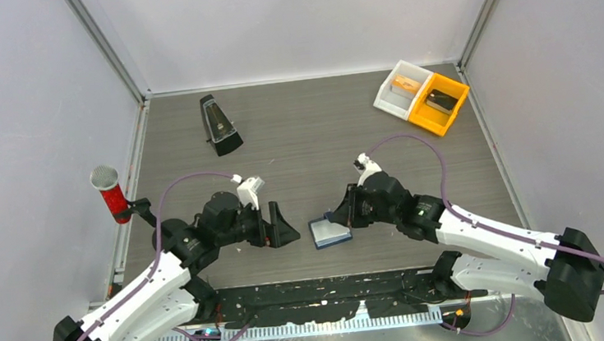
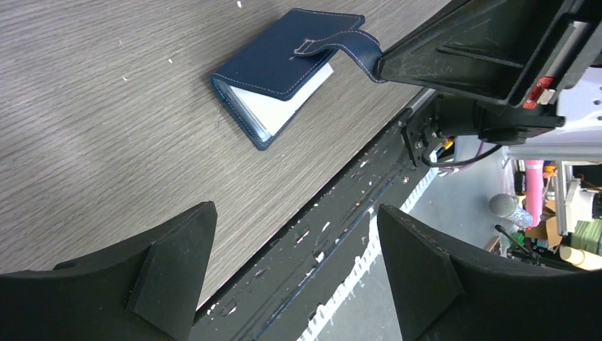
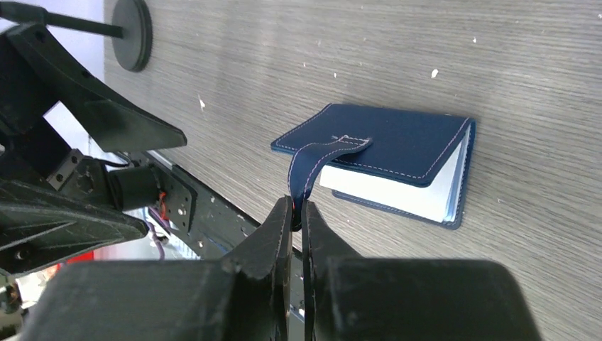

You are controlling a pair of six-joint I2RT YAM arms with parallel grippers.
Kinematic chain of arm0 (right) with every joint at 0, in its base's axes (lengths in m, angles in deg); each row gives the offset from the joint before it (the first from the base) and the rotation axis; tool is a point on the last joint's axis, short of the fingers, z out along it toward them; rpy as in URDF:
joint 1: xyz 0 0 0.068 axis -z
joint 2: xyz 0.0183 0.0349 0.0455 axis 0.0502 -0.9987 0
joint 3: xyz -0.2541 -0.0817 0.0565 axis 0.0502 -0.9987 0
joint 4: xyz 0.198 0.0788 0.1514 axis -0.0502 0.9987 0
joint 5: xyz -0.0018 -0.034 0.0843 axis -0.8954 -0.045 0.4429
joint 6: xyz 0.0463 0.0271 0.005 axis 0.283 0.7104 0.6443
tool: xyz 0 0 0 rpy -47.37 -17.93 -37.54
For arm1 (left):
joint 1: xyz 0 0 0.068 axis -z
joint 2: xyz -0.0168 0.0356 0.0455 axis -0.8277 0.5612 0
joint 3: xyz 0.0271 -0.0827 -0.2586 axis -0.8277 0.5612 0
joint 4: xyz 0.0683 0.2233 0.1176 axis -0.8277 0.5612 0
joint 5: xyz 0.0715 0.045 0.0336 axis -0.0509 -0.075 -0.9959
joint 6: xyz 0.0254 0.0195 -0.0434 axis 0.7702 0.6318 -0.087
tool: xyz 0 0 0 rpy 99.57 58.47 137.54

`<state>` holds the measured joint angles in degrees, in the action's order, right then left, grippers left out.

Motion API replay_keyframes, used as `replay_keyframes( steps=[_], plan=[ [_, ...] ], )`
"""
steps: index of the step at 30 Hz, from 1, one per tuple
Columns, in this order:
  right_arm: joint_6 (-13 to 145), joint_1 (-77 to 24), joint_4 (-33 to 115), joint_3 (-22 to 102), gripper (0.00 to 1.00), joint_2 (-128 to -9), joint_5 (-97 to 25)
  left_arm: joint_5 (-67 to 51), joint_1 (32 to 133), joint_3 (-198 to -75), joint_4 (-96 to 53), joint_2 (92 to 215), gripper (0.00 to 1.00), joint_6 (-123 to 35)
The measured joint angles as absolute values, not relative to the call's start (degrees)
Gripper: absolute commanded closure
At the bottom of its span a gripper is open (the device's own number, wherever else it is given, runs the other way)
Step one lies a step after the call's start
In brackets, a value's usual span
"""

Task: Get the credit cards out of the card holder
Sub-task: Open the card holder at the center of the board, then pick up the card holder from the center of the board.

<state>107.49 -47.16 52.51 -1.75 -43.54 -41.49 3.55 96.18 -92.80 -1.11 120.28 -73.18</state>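
Note:
The navy-blue card holder (image 1: 329, 230) lies near the table's front edge, partly open, with a whitish inner face showing; it also shows in the left wrist view (image 2: 284, 64) and the right wrist view (image 3: 397, 142). My right gripper (image 3: 298, 209) is shut on its snap tab (image 3: 312, 160), which is pulled away from the cover. My left gripper (image 2: 294, 234) is open and empty, left of the holder (image 1: 283, 230). The credit cards cannot be told apart inside the holder.
A black metronome (image 1: 218, 124) stands at the back left. A white bin (image 1: 401, 87) and an orange bin (image 1: 439, 102) sit at the back right. A red microphone (image 1: 111, 195) stands at the left edge. The black front rail (image 1: 326, 292) runs close below the holder.

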Motion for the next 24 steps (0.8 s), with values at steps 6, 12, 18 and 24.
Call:
replay_keyframes(
  steps=[6,12,18,24],
  plan=[
    [105.5,-47.2,52.8,-1.7,0.86,-46.8,-39.4,1.2,97.9,-92.5,-3.1,124.4,0.16,-73.1],
    [98.6,-46.7,53.3,0.3,0.55,-52.3,-39.8,-2.2,98.4,-92.2,-3.3,125.0,0.17,-73.5],
    [84.6,-46.5,56.3,5.4,0.34,-58.4,-41.4,-6.4,98.5,-91.6,-1.3,119.3,0.16,-74.2],
    [76.2,-46.5,58.7,5.6,0.29,-58.4,-42.6,-9.7,98.5,-91.7,2.4,111.8,0.15,-73.8]
  ],
)
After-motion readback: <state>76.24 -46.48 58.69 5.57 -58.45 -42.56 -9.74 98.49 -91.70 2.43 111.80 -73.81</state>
